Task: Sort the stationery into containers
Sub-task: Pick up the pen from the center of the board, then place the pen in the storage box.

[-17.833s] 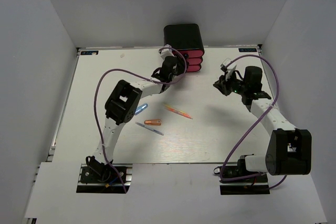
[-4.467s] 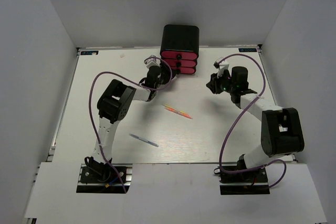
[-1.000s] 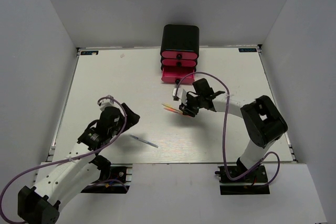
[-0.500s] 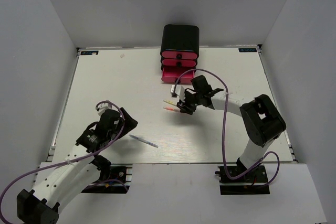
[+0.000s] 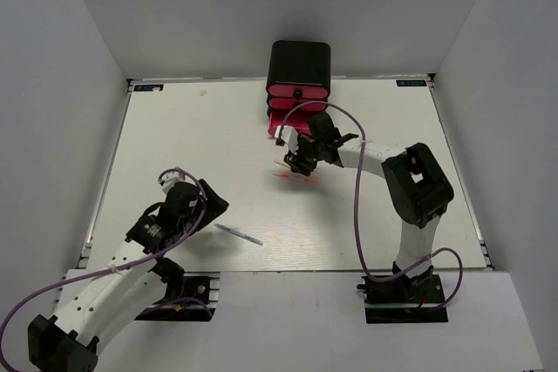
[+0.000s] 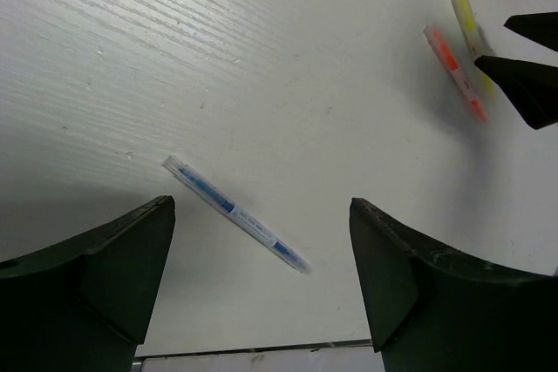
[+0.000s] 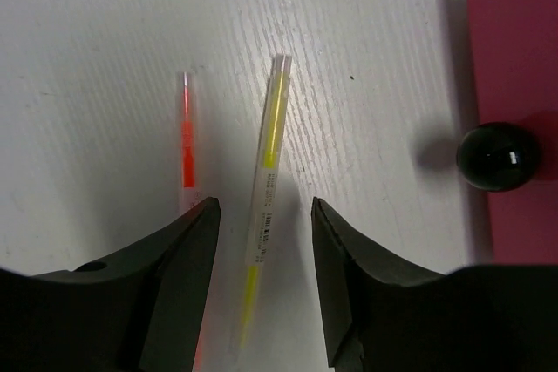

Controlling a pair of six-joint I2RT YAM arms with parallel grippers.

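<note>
Our right jaws stand open astride a thin yellow pen (image 7: 266, 172) that lies on the bench (image 5: 174, 145); neither jaw touches it. A thin orange-pink pen (image 7: 187, 141) lies just beside it. A pink drawer (image 7: 514, 58) with a black knob (image 7: 497, 156) is near, and the black cabinet (image 5: 299, 60) stands at the bench's far edge. Our left jaws hang open over the thin blue-grey pen (image 6: 235, 213).
</note>
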